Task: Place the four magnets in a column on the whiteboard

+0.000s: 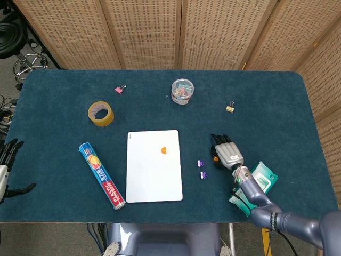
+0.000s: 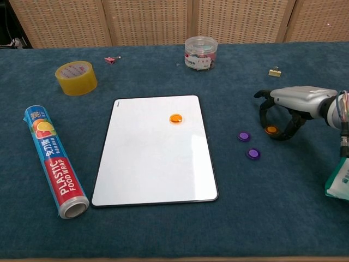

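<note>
The whiteboard lies flat at the table's middle. One orange magnet sits on its upper right part. Two purple magnets lie on the cloth just right of the board. Further right a second orange magnet rests on the cloth. My right hand arches over it, thumb on one side and fingers on the other, without lifting it. My left hand hangs off the table's left edge, fingers spread and empty.
A yellow tape roll and a plastic wrap roll lie left of the board. A jar of clips, a pink binder clip and a gold one sit further back. A wipes pack lies under my right forearm.
</note>
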